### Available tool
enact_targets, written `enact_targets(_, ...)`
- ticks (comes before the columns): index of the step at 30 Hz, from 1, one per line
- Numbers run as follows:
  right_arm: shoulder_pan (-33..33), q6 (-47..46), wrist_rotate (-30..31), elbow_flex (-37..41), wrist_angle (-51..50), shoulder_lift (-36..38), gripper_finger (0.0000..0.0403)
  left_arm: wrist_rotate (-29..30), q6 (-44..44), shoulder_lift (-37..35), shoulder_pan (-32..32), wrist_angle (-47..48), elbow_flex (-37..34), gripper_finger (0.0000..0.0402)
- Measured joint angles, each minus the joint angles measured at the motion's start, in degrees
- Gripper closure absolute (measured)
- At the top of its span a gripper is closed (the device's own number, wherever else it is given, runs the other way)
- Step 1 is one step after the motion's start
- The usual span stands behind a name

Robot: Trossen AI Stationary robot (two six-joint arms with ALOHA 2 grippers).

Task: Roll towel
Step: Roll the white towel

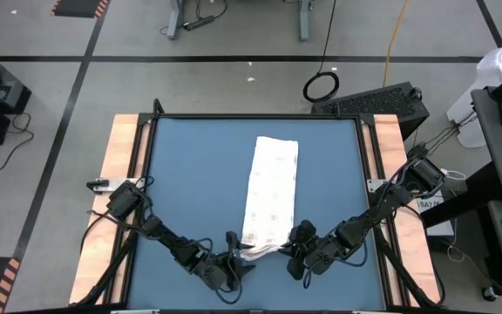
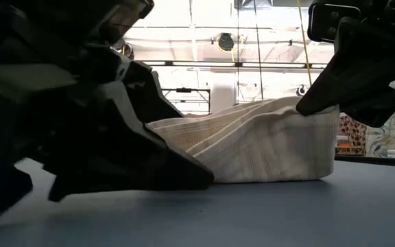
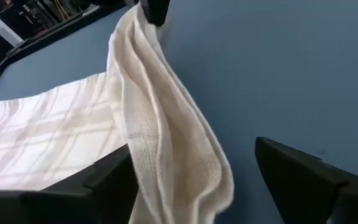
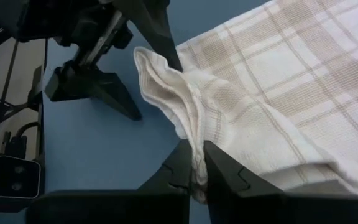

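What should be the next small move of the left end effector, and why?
Probably it should close on the towel's near corner. The left end effector stands open with the bunched hem hanging between its fingers, ungripped, while the right end effector is shut on the other corner, so only one side is lifted.

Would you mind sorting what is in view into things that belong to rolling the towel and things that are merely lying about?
Part of the job:
- towel, folded lengthwise on the blue table
- right gripper, shut on the towel's near edge
- left gripper, open around that same bunched edge

Just lying about:
- cable coil on the floor
- keyboard beyond the table
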State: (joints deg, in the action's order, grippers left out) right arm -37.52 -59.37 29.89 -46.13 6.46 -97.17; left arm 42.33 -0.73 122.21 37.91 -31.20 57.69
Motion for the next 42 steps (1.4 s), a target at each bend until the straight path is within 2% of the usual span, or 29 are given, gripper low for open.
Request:
enact_targets(3, 0.0, -0.4, 0.0, 0.0, 0.0, 0.0, 0.0387, 0.1, -0.1, 0.1, -0.4, -0.2, 0.0, 0.0132)
enact_targets(5, 0.0, -0.6, 0.0, 0.0, 0.0, 0.0, 0.0387, 0.4, 0.0, 0.1, -0.4, -0.2, 0.0, 0.0172)
enact_targets(12, -0.2, -0.3, -0.1, 0.0, -1.1, 0.0, 0.0386, -0.1, -4.4, -1.2, -0.7, -0.1, 0.0, 0.037)
enact_targets(13, -0.3, 0.3, -0.1, 0.0, -1.1, 0.0, 0.0384, -0.6, -5.4, -1.8, -0.9, 0.0, 0.0, 0.0383)
enact_targets(17, -1.4, 5.1, 0.1, 0.0, -1.1, 0.0, 0.0361, -3.0, -10.2, -4.1, -2.3, 1.7, 0.0, 0.0378)
enact_targets(23, -5.1, 12.4, 0.2, -0.1, -3.7, 2.2, 0.0289, -14.8, -23.5, -8.3, -6.8, 10.0, 0.0, 0.039)
enact_targets(27, -8.7, 16.1, 4.8, -0.1, -9.0, 4.3, 0.0239, -21.5, -29.0, -9.0, -9.8, 11.2, 0.0, 0.0392)
enact_targets(30, -11.7, 23.1, 7.9, -0.1, -7.1, 4.3, 0.0214, -25.1, -32.5, -9.0, -12.4, 11.6, 0.0, 0.0389)
enact_targets(35, -13.6, 32.1, 8.4, -0.1, 2.0, -0.8, 0.0203, -26.9, -37.5, -8.9, -15.6, 13.9, 0.0, 0.0388)
enact_targets(42, -11.3, 32.8, 10.3, 0.0, 4.9, -8.2, 0.0202, -30.4, -41.0, -8.9, -17.7, 13.8, 0.0, 0.0387)
